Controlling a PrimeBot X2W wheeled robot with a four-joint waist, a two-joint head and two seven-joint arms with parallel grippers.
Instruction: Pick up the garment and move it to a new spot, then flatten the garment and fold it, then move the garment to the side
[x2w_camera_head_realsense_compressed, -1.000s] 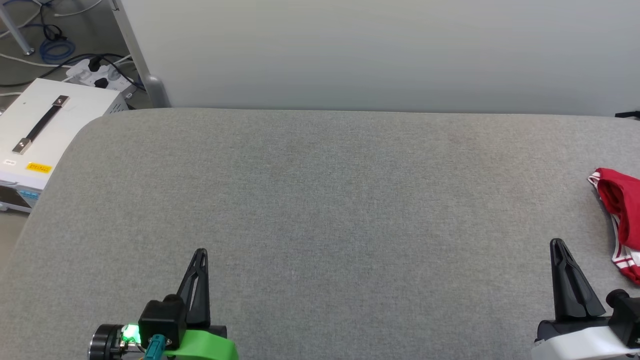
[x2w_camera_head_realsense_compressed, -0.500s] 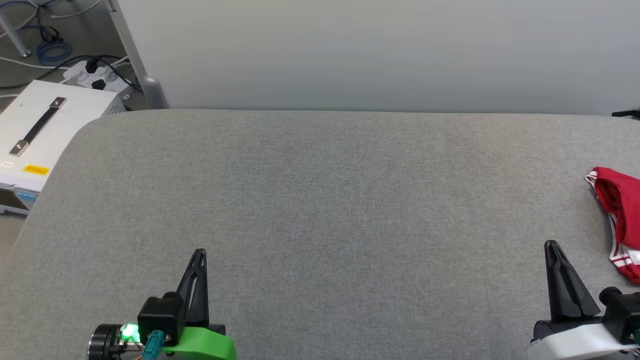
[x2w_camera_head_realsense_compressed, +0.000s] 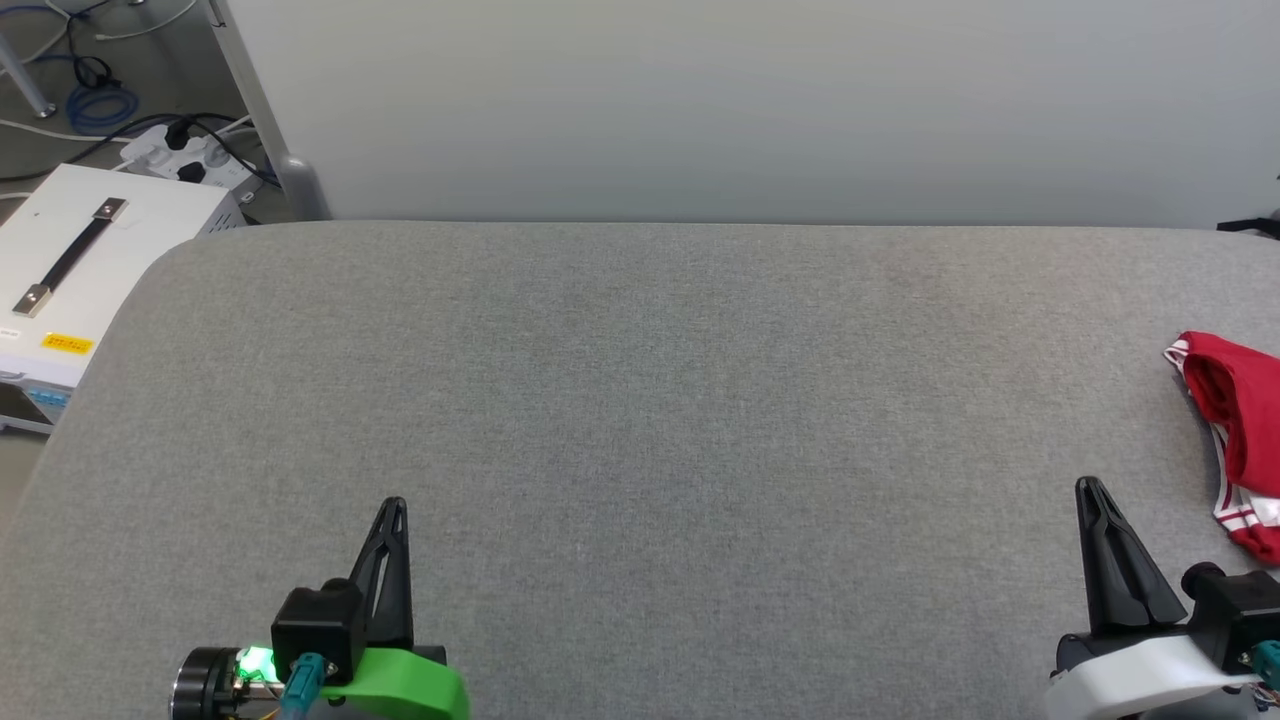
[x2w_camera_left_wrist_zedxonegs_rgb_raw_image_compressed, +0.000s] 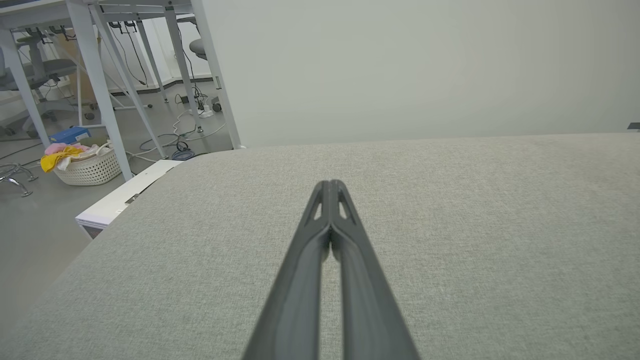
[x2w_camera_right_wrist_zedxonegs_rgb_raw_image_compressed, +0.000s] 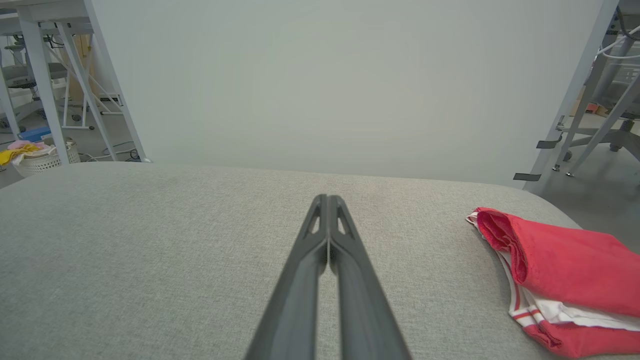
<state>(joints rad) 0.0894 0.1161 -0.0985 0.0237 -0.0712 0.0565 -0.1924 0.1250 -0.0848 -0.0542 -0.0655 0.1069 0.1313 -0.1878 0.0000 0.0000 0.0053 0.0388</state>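
The garment (x2w_camera_head_realsense_compressed: 1240, 420), red with white and striped trim, lies folded in a compact stack at the right edge of the grey padded table (x2w_camera_head_realsense_compressed: 640, 400); the right wrist view shows the garment (x2w_camera_right_wrist_zedxonegs_rgb_raw_image_compressed: 565, 265) at lower right. My right gripper (x2w_camera_head_realsense_compressed: 1090, 487) hovers shut and empty just left of it, fingers pressed together (x2w_camera_right_wrist_zedxonegs_rgb_raw_image_compressed: 327, 200). Far from the garment, at the lower left, is my left gripper (x2w_camera_head_realsense_compressed: 392, 505), shut with nothing in it (x2w_camera_left_wrist_zedxonegs_rgb_raw_image_compressed: 330, 185).
A white box with a black handle (x2w_camera_head_realsense_compressed: 70, 260) stands on the floor off the table's left corner, beside a power strip and cables (x2w_camera_head_realsense_compressed: 190, 150). A pale wall panel (x2w_camera_head_realsense_compressed: 760, 110) backs the table. A laundry basket (x2w_camera_left_wrist_zedxonegs_rgb_raw_image_compressed: 87, 165) sits on the floor far left.
The whole head view has shifted slightly, so the camera moved a little. Both grippers stay shut and the garment lies where it was.
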